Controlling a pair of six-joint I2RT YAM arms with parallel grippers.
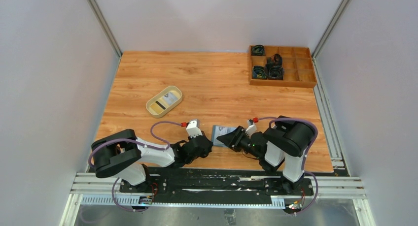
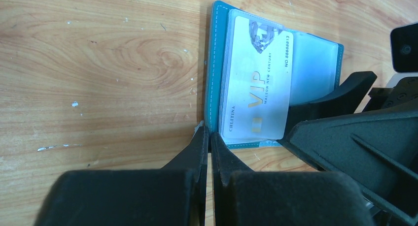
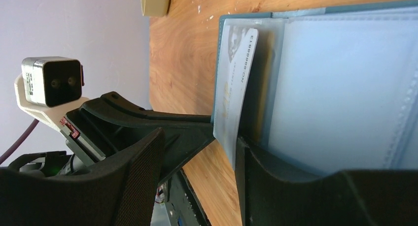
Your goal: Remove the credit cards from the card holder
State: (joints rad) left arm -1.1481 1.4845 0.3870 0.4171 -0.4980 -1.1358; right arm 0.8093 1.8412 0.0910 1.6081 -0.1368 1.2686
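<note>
A wood-grain table (image 1: 212,83) carries a beige oval tray (image 1: 150,110) left of centre; a wooden compartment box (image 1: 296,82) sits at the far right corner, dark coiled items (image 1: 268,68) in several compartments; plain grey walls surround.

White-and-black arms (image 1: 153,156), purple cables (image 1: 162,123), red connectors (image 1: 183,123); matte black fingers (image 2: 194,154)

card holder (image 1: 222,130): from above, its near part hides under the right gripper (image 1: 220,139).
credit card (image 3: 235,88): edge-on to the right wrist, we find most of its print unreadable.
left gripper (image 2: 209,137): we cannot tell whether its tips pinch the card holder's edge.
beige tray (image 1: 150,107), up-left of the card holder: contents too small to name.
wooden box (image 1: 283,83), far up-right of the card holder: dark items unclear.
</note>
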